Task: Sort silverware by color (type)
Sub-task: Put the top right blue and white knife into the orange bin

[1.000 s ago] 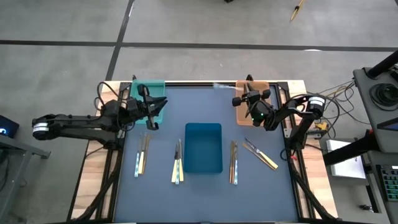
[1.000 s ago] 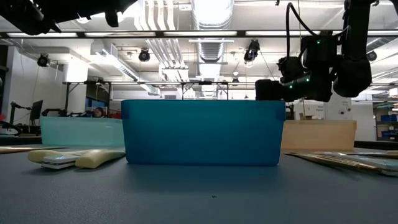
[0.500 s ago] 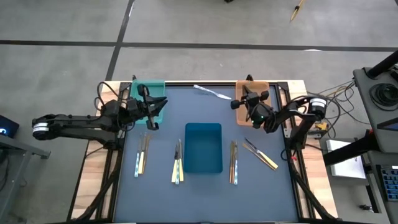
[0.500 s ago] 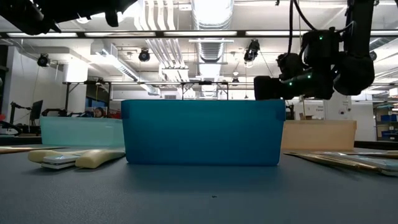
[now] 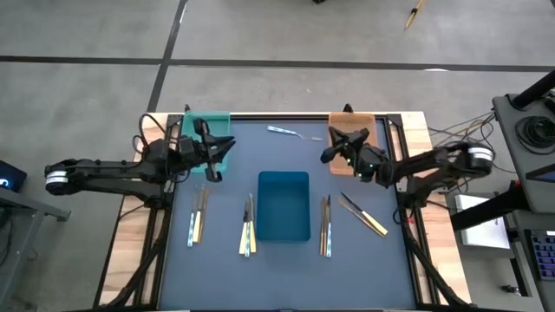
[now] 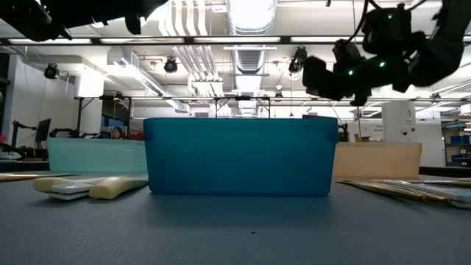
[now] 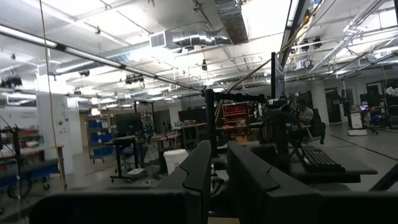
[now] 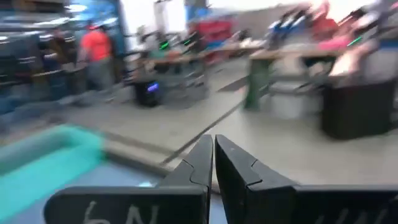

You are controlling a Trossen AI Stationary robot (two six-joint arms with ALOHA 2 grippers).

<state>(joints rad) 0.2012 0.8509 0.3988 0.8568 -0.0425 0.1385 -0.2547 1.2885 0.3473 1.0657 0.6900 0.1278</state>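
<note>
Now the right hand (image 5: 328, 157) hangs closed and empty above the orange tray (image 5: 365, 124), at about one o'clock from the blue tray (image 5: 284, 205) in the bench's (image 5: 390, 269) middle. A pale-blue utensil (image 5: 286, 132) lies alone at twelve o'clock, between the orange tray and the teal tray (image 5: 206, 122). The left hand (image 5: 210, 172), nearly closed and empty, hovers by the teal tray at ten o'clock. Other silverware lies in groups: a pair (image 5: 198, 216) at nine o'clock, a bunch (image 5: 249, 227) just left of the blue tray, two (image 5: 325, 227) just right of it, and crossed pieces (image 5: 362, 214) at three o'clock.
</note>
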